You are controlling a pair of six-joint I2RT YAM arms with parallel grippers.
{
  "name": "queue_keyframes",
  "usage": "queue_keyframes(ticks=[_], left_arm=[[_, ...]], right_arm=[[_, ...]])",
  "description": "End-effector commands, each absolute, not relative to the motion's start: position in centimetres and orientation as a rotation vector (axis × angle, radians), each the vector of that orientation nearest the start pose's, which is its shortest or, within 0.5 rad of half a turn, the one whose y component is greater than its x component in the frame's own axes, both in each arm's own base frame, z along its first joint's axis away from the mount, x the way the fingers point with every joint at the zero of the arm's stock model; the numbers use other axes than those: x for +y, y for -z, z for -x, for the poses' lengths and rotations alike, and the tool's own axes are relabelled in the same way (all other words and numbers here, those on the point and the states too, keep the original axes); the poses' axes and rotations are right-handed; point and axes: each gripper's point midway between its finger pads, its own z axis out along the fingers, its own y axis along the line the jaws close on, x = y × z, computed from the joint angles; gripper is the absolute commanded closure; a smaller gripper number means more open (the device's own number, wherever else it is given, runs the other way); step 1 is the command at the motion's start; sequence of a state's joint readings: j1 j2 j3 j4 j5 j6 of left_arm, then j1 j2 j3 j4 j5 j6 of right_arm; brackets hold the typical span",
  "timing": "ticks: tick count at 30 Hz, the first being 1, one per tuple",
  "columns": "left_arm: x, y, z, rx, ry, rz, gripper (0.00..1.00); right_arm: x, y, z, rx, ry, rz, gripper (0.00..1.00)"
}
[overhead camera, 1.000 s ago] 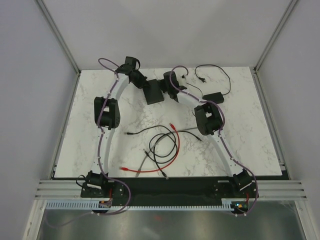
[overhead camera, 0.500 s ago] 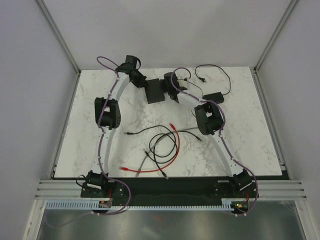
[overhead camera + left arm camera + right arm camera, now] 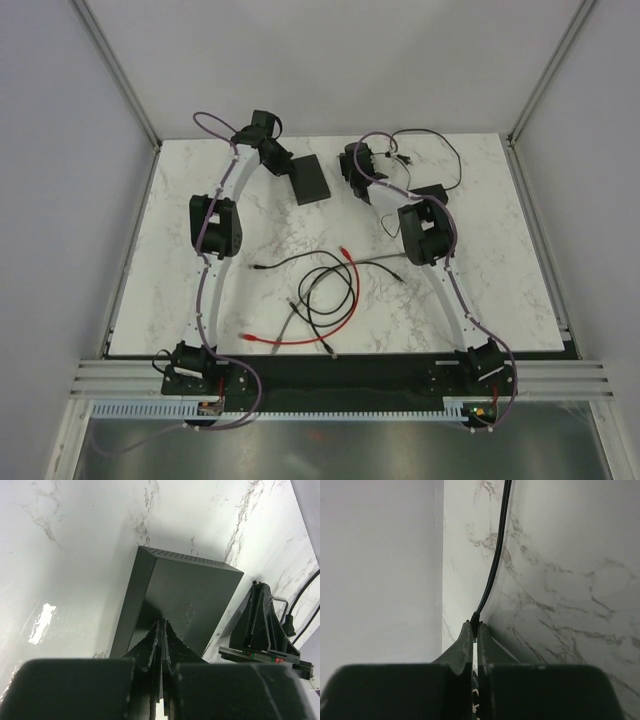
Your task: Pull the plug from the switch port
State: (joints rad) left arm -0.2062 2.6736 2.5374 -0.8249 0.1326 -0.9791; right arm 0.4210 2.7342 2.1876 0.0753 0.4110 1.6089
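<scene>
The switch (image 3: 311, 180) is a flat matte-black box lying at the back middle of the marble table; it also shows in the left wrist view (image 3: 185, 595). My left gripper (image 3: 285, 167) is shut, with its tips (image 3: 162, 623) resting on the switch's top near its left end. My right gripper (image 3: 357, 178) stands apart from the switch, to its right, and also shows in the left wrist view (image 3: 260, 625). It is shut on a small black plug (image 3: 476, 624), whose thin black cable (image 3: 496, 565) runs away over the table. No cable shows in the switch.
A black power-adapter brick (image 3: 429, 193) with thin black cords (image 3: 440, 143) lies at the back right. Loose red (image 3: 352, 290), black (image 3: 318, 292) and grey cables lie tangled in the middle front. The white walls stand close behind the switch.
My right gripper has pulled away from the switch's right end, moving right and back with the plug. The switch has shifted slightly toward the back under my left gripper.
</scene>
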Motion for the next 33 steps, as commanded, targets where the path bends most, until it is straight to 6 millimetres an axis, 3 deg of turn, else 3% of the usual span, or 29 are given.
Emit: queue_keyframes(ticks=[1, 4, 6, 7, 9, 10, 13, 17, 20, 21, 23, 25, 26, 27, 29, 31, 33], left_arm=[[-15.9, 2.6, -55.8, 2.672, 0.326, 0.963, 0.98], [-16.1, 2.7, -55.3, 2.69, 0.42, 0.929, 0.98], [-16.1, 1.4, -56.2, 2.646, 0.461, 0.89, 0.98], [-16.4, -0.9, -57.0, 2.601, 0.49, 0.832, 0.98], [-16.3, -3.3, -57.9, 2.547, 0.454, 0.717, 0.97], [-16.6, -5.6, -58.2, 2.507, 0.474, 0.685, 0.96], [-17.1, -9.8, -58.2, 2.459, 0.537, 0.611, 0.92], [-17.9, -11.6, -55.6, 2.493, 0.591, 0.552, 0.88], [-19.5, -12.1, -53.5, 2.534, 0.641, 0.471, 0.88], [-20.4, -13.5, -52.6, 2.528, 0.671, 0.423, 0.88], [-21.5, -13.4, -50.7, 2.566, 0.714, 0.404, 0.88], [-23.0, -15.1, -48.9, 2.562, 0.747, 0.337, 0.89], [-23.2, -14.3, -47.7, 2.592, 0.732, 0.319, 0.89], [-23.9, -15.8, -46.6, 2.575, 0.747, 0.28, 0.88], [-24.3, -15.5, -44.9, 2.599, 0.741, 0.215, 0.89], [-24.8, -17.0, -43.4, 2.58, 0.754, 0.146, 0.89], [-24.5, -16.7, -41.9, 2.6, 0.75, 0.092, 0.89]], right_arm=[[26.2, -5.3, -68.6, 1.606, -0.894, -1.291, 1.0], [27.3, -6.7, -68.4, 1.724, -0.97, -1.167, 1.0], [27.3, -8.4, -68.0, 1.76, -1.002, -1.116, 1.0], [26.7, -8.2, -67.6, 1.789, -0.993, -1.108, 1.0], [26.6, -9.1, -66.9, 1.831, -1.011, -1.052, 1.0], [26.3, -10.2, -66.3, 1.854, -1.033, -1.022, 1.0], [25.5, -12.2, -65.1, 1.921, -1.08, -0.922, 1.0], [24.9, -14.3, -63.2, 2.035, -1.118, -0.761, 1.0], [24.0, -15.5, -61.6, 2.103, -1.142, -0.698, 1.0], [23.6, -16.1, -60.7, 2.123, -1.139, -0.699, 1.0], [22.9, -16.9, -59.8, 2.142, -1.139, -0.655, 1.0], [21.5, -18.1, -58.6, 2.168, -1.111, -0.649, 1.0], [21.1, -18.3, -58.0, 2.187, -1.093, -0.597, 1.0], [20.3, -18.9, -57.0, 2.218, -1.069, -0.597, 1.0], [18.2, -19.1, -56.2, 2.237, -0.998, -0.54, 1.0], [14.7, -18.2, -54.8, 2.305, -0.894, -0.571, 1.0], [11.8, -16.1, -52.8, 2.419, -0.758, -0.574, 1.0]])
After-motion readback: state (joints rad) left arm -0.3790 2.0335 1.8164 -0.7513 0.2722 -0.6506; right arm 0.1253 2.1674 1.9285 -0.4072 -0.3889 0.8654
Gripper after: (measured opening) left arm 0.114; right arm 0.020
